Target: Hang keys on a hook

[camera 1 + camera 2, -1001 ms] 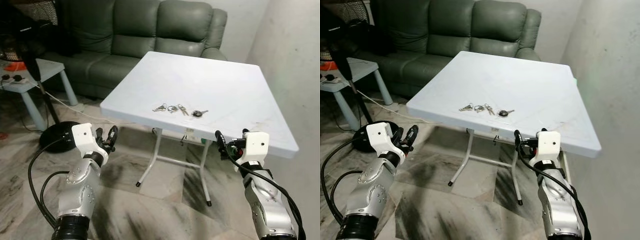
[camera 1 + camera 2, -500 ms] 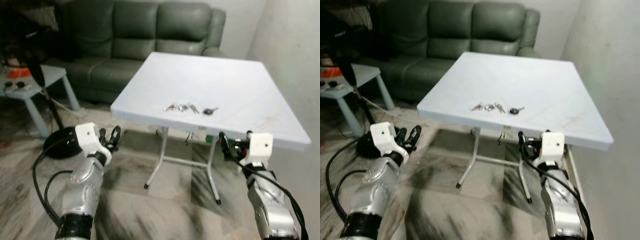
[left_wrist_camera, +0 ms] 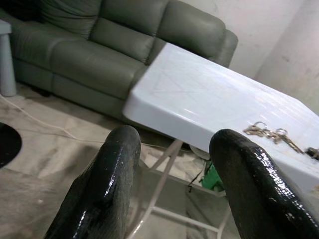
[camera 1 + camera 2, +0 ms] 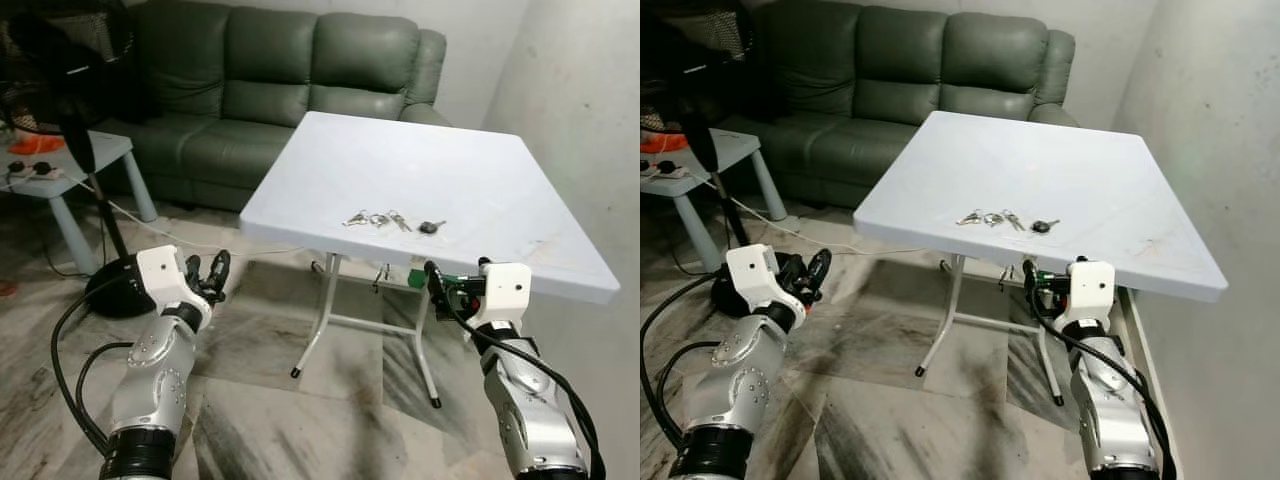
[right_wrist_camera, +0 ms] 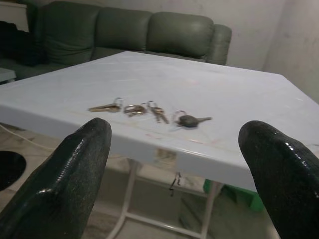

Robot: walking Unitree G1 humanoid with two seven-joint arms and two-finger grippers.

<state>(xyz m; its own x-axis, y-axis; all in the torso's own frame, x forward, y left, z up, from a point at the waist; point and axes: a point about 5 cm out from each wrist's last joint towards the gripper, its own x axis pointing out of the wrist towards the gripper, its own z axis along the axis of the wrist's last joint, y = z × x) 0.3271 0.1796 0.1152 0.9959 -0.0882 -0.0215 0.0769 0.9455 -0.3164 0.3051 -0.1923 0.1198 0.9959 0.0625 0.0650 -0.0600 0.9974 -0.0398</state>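
I see the keys [image 4: 392,220] lying in a short row on the white table [image 4: 470,170], close to the table edge that faces me. Some are silver, and the one at the right end of the row has a dark head. Nothing is touching them.

My right gripper [image 4: 455,290] is just in front of that table edge and a bit higher than the top. Its two black fingers [image 5: 65,184] are spread wide apart and hold nothing. In the right wrist view the keys sit on the table between the two fingers, farther away. The right arm is bent at the elbow and points up at the table.

My left gripper [image 4: 206,275] is off to the left of the table, over the marble floor [image 4: 260,400], well apart from the keys. Its fingers [image 3: 107,184] are also open with nothing in them. That arm is bent up too.

Behind the table is a green sofa [image 4: 250,90]. To the left of the table are a small pale side table [image 4: 60,170] and a black fan on a round base [image 4: 115,285].
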